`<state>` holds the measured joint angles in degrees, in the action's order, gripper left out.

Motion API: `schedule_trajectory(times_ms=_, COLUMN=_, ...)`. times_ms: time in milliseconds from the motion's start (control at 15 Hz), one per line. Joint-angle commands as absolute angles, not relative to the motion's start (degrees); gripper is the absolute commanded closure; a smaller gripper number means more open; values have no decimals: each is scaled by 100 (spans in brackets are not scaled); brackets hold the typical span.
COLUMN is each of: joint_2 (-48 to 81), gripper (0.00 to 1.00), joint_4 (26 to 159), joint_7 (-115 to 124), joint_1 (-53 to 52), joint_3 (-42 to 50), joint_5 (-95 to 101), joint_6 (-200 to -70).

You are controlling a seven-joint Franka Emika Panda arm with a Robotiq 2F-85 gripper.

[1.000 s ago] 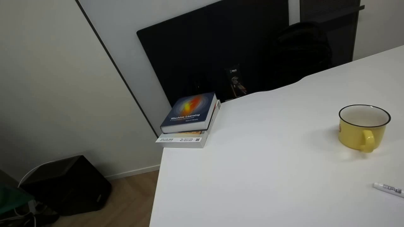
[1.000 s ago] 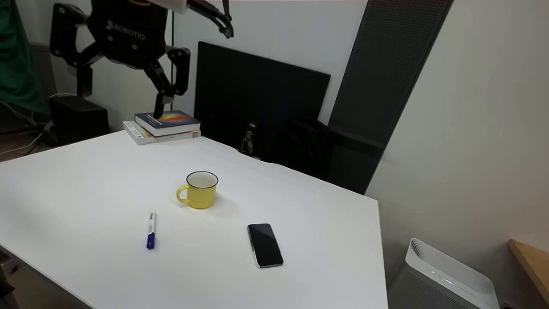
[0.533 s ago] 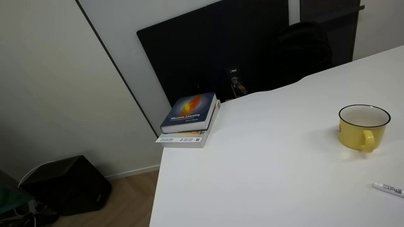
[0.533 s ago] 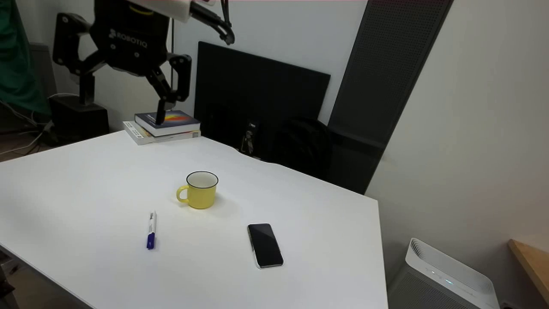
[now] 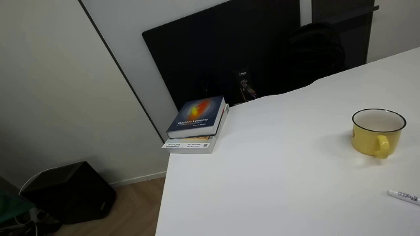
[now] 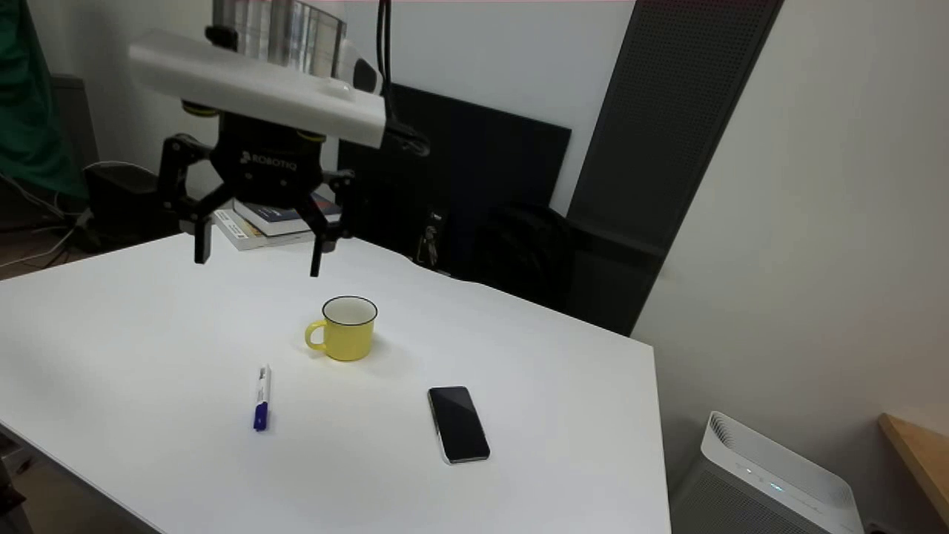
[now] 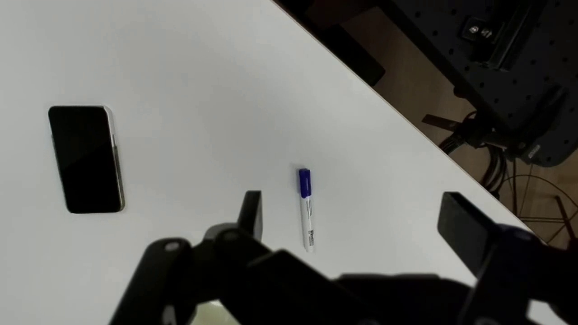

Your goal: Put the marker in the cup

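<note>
The marker is white with a blue cap. It lies flat on the white table in both exterior views [image 5: 405, 196] [image 6: 262, 393], cut by the frame edge in one of them, and in the wrist view [image 7: 307, 216]. The yellow cup with dark rim stands upright near it in both exterior views [image 5: 375, 141] [image 6: 350, 341]; only a sliver of it [image 7: 212, 314] shows at the bottom of the wrist view, mostly behind the gripper. My gripper [image 6: 259, 265] is open and empty, high above the table. In the wrist view the marker lies between the spread fingers [image 7: 352, 196], closer to the left one.
A black phone [image 6: 459, 424] lies on the table [image 6: 563, 415], right of the cup; it also shows in the wrist view [image 7: 86, 160]. Two stacked books [image 5: 197, 118] sit at the far corner. A dark monitor [image 5: 226, 49] stands behind the table.
My gripper has come lower and moved right in an exterior view, staying open. The marker, cup and phone have not moved.
</note>
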<state>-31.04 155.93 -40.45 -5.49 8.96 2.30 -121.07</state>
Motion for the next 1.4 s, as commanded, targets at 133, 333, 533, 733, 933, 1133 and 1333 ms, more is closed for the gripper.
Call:
schedule_trajectory(times_ms=133, joint_2=-1766, gripper=0, joint_4=15468, joint_7=-4579, joint_1=-505, joint_3=835, joint_5=366, joint_6=-13214)
schedule_trajectory(times_ms=333, joint_2=-1077, gripper=0, joint_4=15433, joint_7=-4443, joint_1=-415, joint_3=703, joint_5=462, joint_6=-13810)
schedule_trajectory(times_ms=533, joint_2=-471, gripper=0, joint_4=15405, joint_7=-4240, joint_1=-327, joint_3=539, joint_5=584, joint_6=-14388)
schedule_trajectory(times_ms=733, joint_2=-13, gripper=0, joint_4=15354, joint_7=-4138, joint_1=-291, joint_3=392, joint_5=515, joint_6=-14922)
schedule_trajectory(times_ms=933, joint_2=335, gripper=0, joint_4=15264, joint_7=-4086, joint_1=-286, joint_3=215, joint_5=518, joint_6=-15195)
schedule_trajectory(times_ms=1133, joint_2=586, gripper=0, joint_4=15174, joint_7=-3977, joint_1=-284, joint_3=45, joint_5=549, joint_6=-15342)
schedule_trajectory(times_ms=1333, joint_2=763, gripper=0, joint_4=15102, joint_7=-3791, joint_1=-274, joint_3=-87, joint_5=526, joint_6=-15410)
